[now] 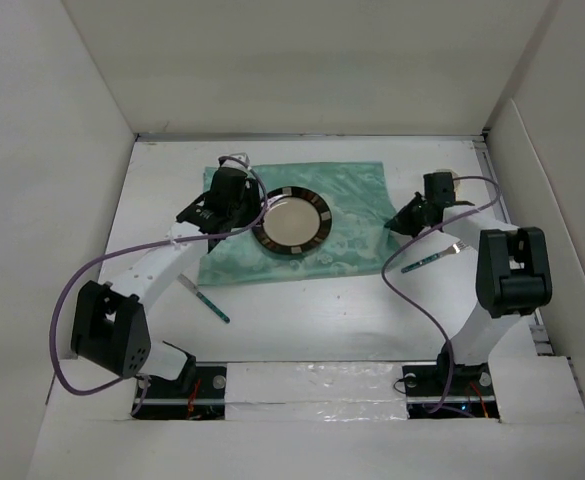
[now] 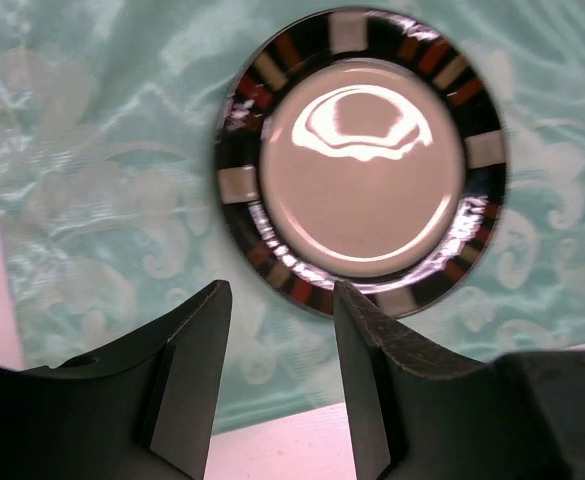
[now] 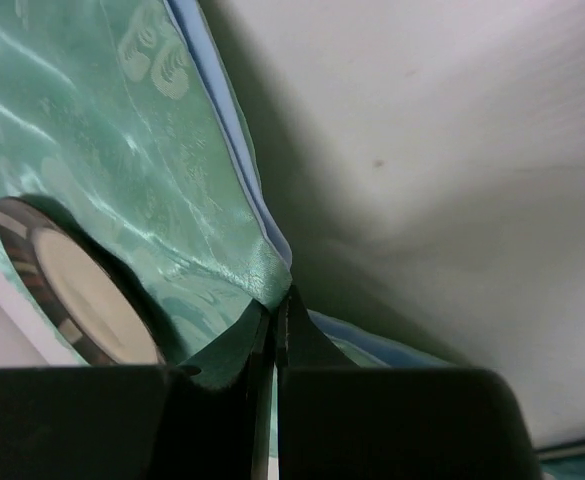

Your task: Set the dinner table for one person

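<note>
A crinkled mint-green mat [image 1: 347,195] lies mid-table on the white dinner table [image 1: 322,310]. A plate [image 1: 292,222] with a dark striped rim and cream centre sits on it. My left gripper [image 1: 234,207] is open and empty just left of the plate. In the left wrist view the plate [image 2: 362,160] lies beyond the open gripper [image 2: 282,300], over the mat [image 2: 92,200]. My right gripper [image 1: 399,222] is at the mat's right edge. In the right wrist view it [image 3: 275,300] is shut on the mat's edge [image 3: 262,262], which is lifted off the table [image 3: 452,150]; the plate [image 3: 82,290] shows at the left.
A knife with a teal handle [image 1: 204,298] lies on the table in front of the mat's left corner. A fork with a teal handle [image 1: 434,257] lies right of the mat. A small pale round object [image 1: 455,182] sits behind the right gripper. Upright white panels border the table.
</note>
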Robot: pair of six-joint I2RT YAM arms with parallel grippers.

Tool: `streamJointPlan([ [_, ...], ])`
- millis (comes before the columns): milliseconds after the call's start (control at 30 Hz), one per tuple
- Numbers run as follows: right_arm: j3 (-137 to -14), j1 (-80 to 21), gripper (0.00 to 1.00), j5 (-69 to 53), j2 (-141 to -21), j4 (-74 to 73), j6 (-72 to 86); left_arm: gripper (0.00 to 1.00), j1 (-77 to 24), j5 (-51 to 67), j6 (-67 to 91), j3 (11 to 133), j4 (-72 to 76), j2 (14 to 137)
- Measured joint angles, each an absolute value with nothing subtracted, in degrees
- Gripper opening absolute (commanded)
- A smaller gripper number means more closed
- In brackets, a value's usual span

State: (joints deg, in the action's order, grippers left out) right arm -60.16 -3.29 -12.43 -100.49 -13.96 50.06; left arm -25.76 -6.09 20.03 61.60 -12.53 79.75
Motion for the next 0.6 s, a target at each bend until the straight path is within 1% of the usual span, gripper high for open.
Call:
streamJointPlan([
  [200,-56.49,1.8,0.0,-11.77,-97.73,-14.0,47.94,0.43,-25.76,-6.26,20.08,61.21,-12.25,84.05],
  [233,-55.88,2.31,0.03,-11.81,-97.73,-14.17,47.57,0.43,-25.76,-6.26,20.08,61.21,-12.23,84.42],
  [267,-55.46,2.66,0.17,-11.99,-97.8,-14.61,47.16,0.43,-25.76,-6.28,20.12,61.21,-12.23,84.66],
  [333,-55.72,2.98,0.31,-12.38,-98.41,-16.1,45.89,0.43,-25.76,-6.44,20.23,61.21,-12.21,84.73],
  [367,-56.14,2.98,0.41,-12.56,-98.91,-16.82,45.15,0.43,-25.76,-6.55,20.25,61.21,-12.12,84.73],
  [433,-57.41,2.96,0.52,-13.06,-99.85,-18.04,43.88,0.43,-25.76,-6.74,20.25,61.21,-12.05,84.73],
  [467,-57.93,2.94,0.62,-13.26,-99.9,-18.2,43.31,0.43,-25.76,-7.01,20.25,61.21,-12.1,84.73],
  [533,-58.78,2.94,0.66,-13.08,-99.74,-18.83,42.46,0.43,-25.76,-7.66,20.25,61.21,-12.29,84.71],
  [600,-59.35,2.92,0.67,-12.32,-99.29,-19.66,41.65,0.43,-25.76,-8.4,20.27,61.21,-12.75,84.6],
])
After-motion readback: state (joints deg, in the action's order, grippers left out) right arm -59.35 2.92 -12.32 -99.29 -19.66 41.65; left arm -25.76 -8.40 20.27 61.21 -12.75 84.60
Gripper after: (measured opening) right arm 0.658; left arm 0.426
